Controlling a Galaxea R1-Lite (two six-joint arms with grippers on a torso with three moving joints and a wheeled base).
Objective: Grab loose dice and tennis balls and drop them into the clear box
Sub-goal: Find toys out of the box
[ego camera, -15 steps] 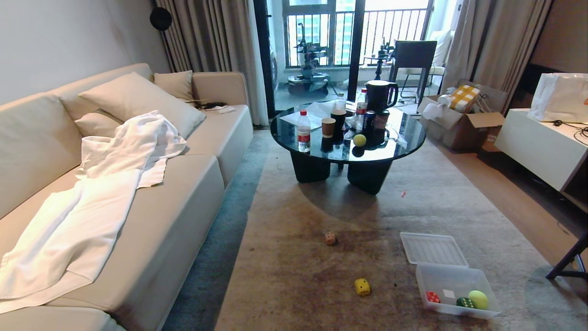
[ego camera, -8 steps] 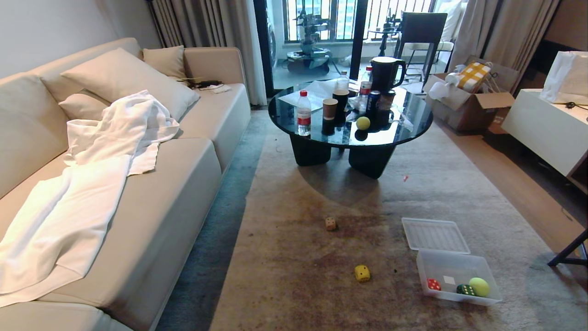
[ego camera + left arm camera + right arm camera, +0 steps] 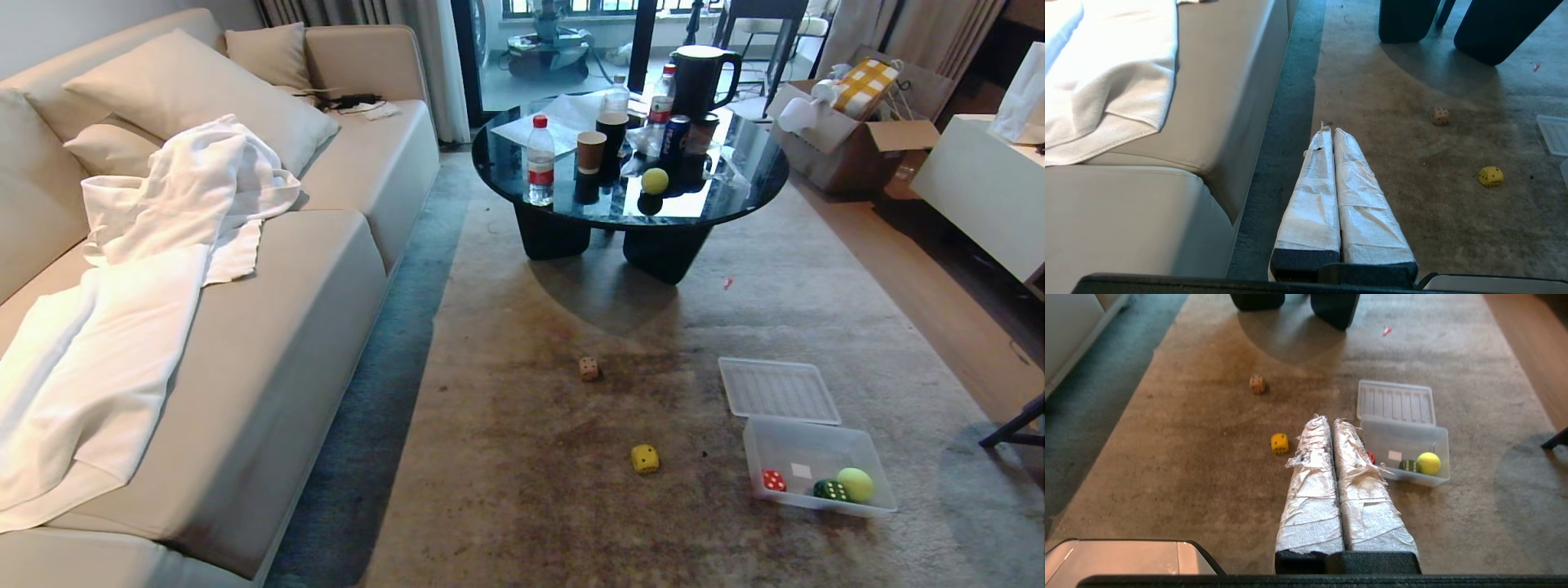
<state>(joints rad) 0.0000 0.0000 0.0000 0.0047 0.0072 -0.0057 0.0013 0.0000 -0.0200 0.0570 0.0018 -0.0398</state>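
Nearest of all, both tools hang low over the rug with nothing in them. The left tool point(image 3: 1331, 132) has its two wrapped fingers pressed together, out over the rug's left edge beside the sofa point(image 3: 310, 269). The right tool point(image 3: 1329, 421) is likewise closed and empty, pointing between the yellow die and the clear box; neither arm shows in the head view. They look parked, most likely because the robot is only now looking over the floor.

On the rug point(image 3: 531, 523), near and slightly right of centre, lies the yellow die point(image 3: 644, 458), well apart from everything. To its right sits the clear box point(image 3: 816, 441), open, holding one red die point(image 3: 772, 479), one green die point(image 3: 830, 490) and one tennis ball point(image 3: 855, 483) along its near wall. The lid point(image 3: 778, 389) lies flat just beyond the box, probably set off so things can be dropped straight in.

Farther back, left of the lid, rests the tan die point(image 3: 589, 367). Beyond it stands the round black desk point(image 3: 735, 204), with a second tennis ball point(image 3: 654, 180) near its front edge among water bottles point(image 3: 540, 160), cups, cans and a dark jug point(image 3: 700, 78).

Counted: two loose dice on the rug and one loose ball on the desk; two dice and one ball already boxed. So I judge three items remain, with the yellow die the closest first pick.
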